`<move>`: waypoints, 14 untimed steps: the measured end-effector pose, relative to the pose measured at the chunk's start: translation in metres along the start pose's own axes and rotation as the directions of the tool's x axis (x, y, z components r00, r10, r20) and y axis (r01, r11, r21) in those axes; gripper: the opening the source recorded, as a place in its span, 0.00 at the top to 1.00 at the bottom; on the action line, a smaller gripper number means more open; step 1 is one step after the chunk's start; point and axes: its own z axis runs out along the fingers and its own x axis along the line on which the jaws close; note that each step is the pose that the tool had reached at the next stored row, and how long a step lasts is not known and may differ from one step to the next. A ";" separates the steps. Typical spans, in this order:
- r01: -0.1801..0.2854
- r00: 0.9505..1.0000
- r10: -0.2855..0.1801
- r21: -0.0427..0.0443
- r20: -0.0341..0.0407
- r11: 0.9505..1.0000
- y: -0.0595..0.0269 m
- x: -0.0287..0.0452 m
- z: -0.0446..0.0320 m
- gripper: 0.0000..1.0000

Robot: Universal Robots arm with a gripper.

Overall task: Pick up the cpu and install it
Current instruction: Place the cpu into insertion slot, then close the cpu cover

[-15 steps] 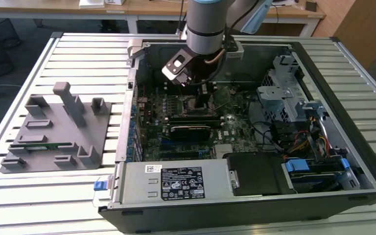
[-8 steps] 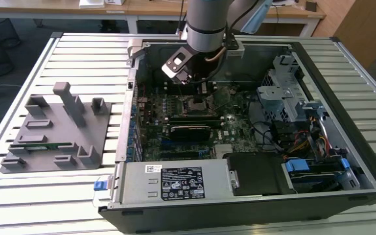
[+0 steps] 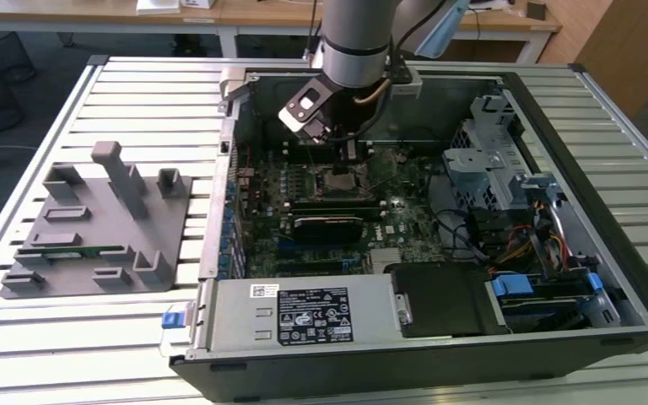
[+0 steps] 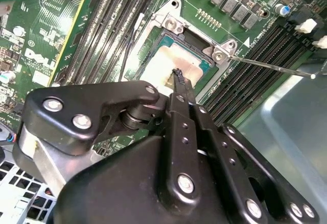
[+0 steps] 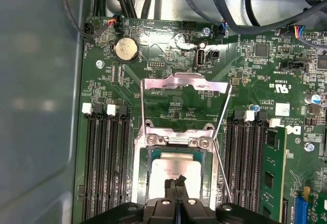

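The cpu (image 5: 168,169) lies flat in the motherboard socket (image 5: 144,183), its pale silver top facing up; it shows too in the second wrist view (image 4: 162,63) and as a small square (image 3: 339,179) in the exterior view. My gripper (image 5: 176,182) hangs straight over it with its two black fingertips pressed together, at or just above the chip's top; I cannot tell whether they touch it. From the other wrist camera the gripper (image 4: 177,74) points down at the chip's edge. The socket's metal load plate (image 5: 184,83) stands folded open, and its thin lever (image 5: 222,157) is raised.
The open computer case (image 3: 623,253) surrounds the motherboard. Memory slots (image 5: 104,157) flank the socket. A drive cage (image 3: 488,160) and cables sit at the exterior view's right, a power supply (image 3: 301,316) in front. A grey fixture plate (image 3: 94,228) with a green memory stick (image 3: 71,251) lies outside.
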 end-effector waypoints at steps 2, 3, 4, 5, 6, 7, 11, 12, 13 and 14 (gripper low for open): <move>0.000 1.000 0.000 0.001 0.000 1.000 0.0000 0.0000 -0.0008 0.89; 0.000 1.000 0.000 0.002 0.000 1.000 0.0000 0.0001 -0.0009 0.89; 0.000 1.000 0.000 0.002 0.000 1.000 0.0000 0.0000 -0.0012 0.89; 0.000 1.000 0.000 0.002 0.000 1.000 0.0000 0.0000 -0.0015 0.89; 0.000 1.000 0.000 0.002 0.000 1.000 0.0000 0.0000 -0.0018 0.89; 0.000 1.000 0.000 0.002 0.000 1.000 0.0000 0.0000 -0.0022 0.89; 0.000 1.000 0.000 0.003 0.000 1.000 0.0000 0.0000 -0.0040 0.89; 0.000 1.000 0.000 0.003 0.000 1.000 0.0000 0.0000 -0.0047 0.89; 0.000 1.000 0.000 0.004 0.000 1.000 0.0000 0.0000 -0.0054 0.89; 0.000 1.000 0.000 0.004 0.000 1.000 0.0000 0.0000 -0.0063 0.89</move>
